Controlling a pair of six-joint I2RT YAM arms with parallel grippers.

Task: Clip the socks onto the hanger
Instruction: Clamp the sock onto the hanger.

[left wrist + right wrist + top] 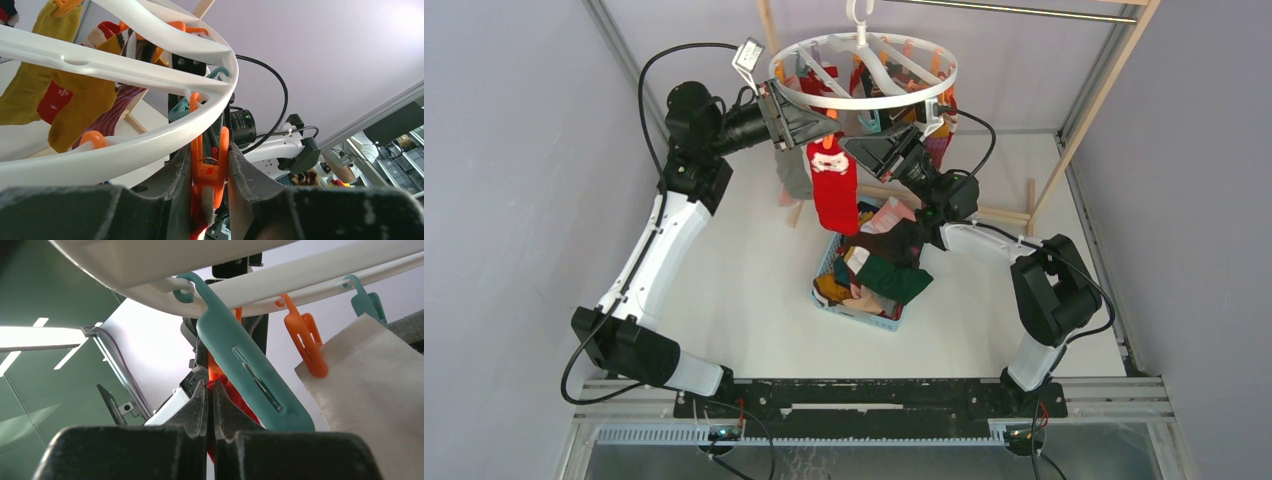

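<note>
A white table (754, 290) carries a light-blue slotted basket (860, 314) near its middle, heaped with socks (890, 281) of mixed colours, and a wooden frame (1002, 212) rests on its far side.

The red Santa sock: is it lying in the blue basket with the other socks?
No, the red Santa sock hangs under the white hanger at an orange clip, outside the basket.
</note>
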